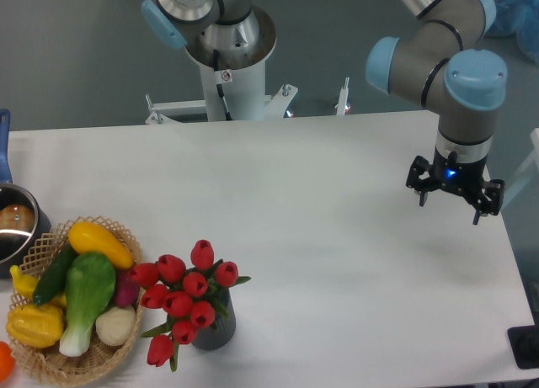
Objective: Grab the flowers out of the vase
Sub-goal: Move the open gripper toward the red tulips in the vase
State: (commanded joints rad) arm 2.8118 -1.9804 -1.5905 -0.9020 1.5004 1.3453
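Gripper hangs pointing down over the table's right edge, fingers spread wide and empty, well apart from the flowers in the vase.

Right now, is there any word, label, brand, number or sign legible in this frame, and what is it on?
No text can be read anywhere in this frame.
Small round red-and-white sticker on the white arm base column: too small and blurred to read.
The flowers, vase, wicker basket, metal pot and gripper show no markings.
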